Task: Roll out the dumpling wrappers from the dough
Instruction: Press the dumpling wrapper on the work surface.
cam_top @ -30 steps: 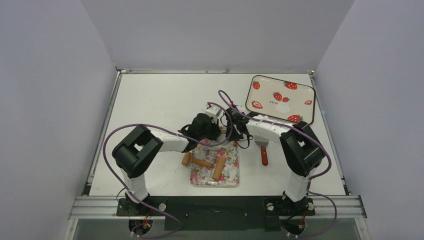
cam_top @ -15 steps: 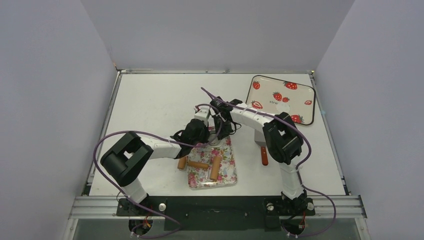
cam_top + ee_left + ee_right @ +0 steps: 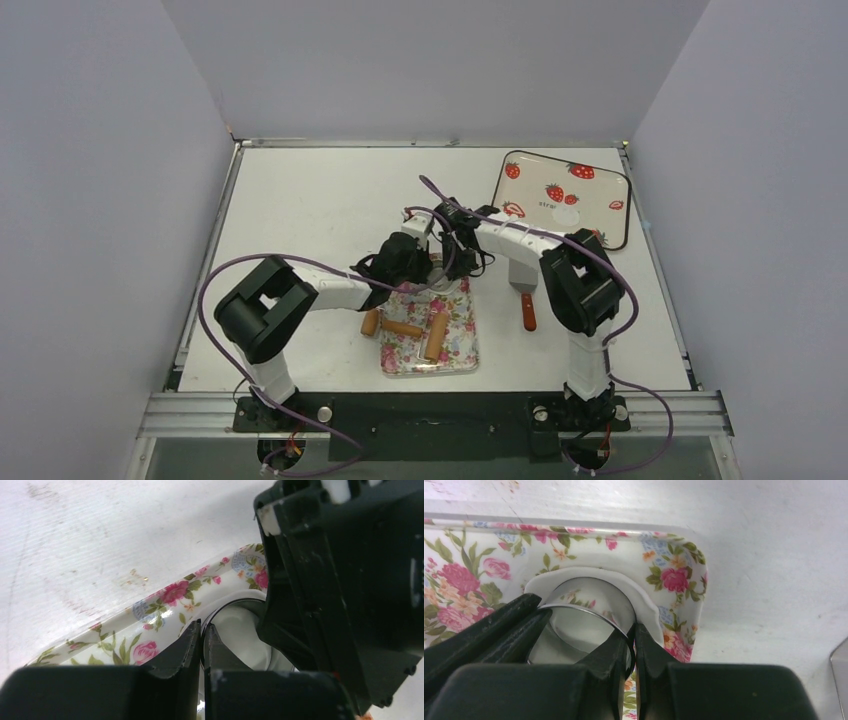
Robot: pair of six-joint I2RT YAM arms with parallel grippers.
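Observation:
A silver metal ring (image 3: 589, 611) stands on the far end of the floral tray (image 3: 676, 575). The dough (image 3: 646, 611) lies flattened under it, a white edge showing round the ring's far side. My right gripper (image 3: 631, 632) is shut on the ring's right wall, one finger inside and one outside. My left gripper (image 3: 201, 628) is shut on the opposite wall of the ring (image 3: 223, 609), with white dough (image 3: 242, 630) inside it. From above, both grippers (image 3: 438, 268) meet over the tray's (image 3: 462, 348) far end and hide the ring. One dumpling wrapper (image 3: 566, 215) lies on the strawberry tray (image 3: 600, 190).
Brown wooden rollers (image 3: 404, 327) (image 3: 438, 335) lie across the floral tray's middle. A spatula with a red handle (image 3: 527, 312) rests on the table right of that tray, under the right arm. The strawberry tray sits at the far right corner.
Both arms swung left with the ring, then came partly back to the right. The floral tray shifted slightly with them. Both grips stayed shut.

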